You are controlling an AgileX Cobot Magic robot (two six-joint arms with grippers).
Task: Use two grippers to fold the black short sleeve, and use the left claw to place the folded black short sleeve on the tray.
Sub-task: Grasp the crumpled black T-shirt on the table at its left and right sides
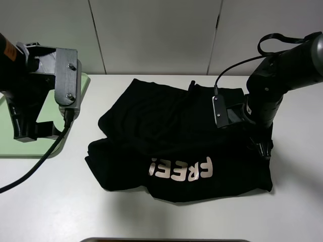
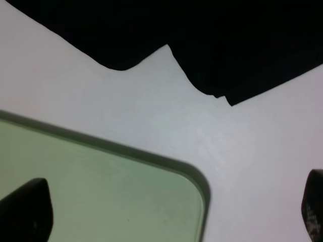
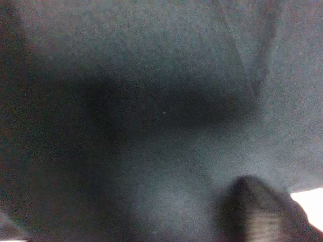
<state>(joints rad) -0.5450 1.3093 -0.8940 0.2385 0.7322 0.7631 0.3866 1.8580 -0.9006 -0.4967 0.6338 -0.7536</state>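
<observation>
The black short sleeve (image 1: 181, 136) lies partly folded in the middle of the white table, its pale "FREE!" letters upside down near the front edge. The pale green tray (image 1: 10, 146) sits at the far left. My left claw (image 1: 38, 132) hovers above the tray with its jaws wide open and nothing between them. In the left wrist view the left claw (image 2: 169, 212) spans the tray's corner (image 2: 101, 186), clear of the shirt's edge (image 2: 227, 40). My right gripper (image 1: 261, 146) is above the shirt's right edge. The right wrist view shows fabric (image 3: 151, 101), one fingertip (image 3: 257, 212) and a bit of white table.
The white table (image 1: 50, 201) has bare surface in front of the shirt and between shirt and tray. Grey wall panels stand behind the table. A dark rounded edge (image 1: 166, 240) shows at the bottom of the exterior view.
</observation>
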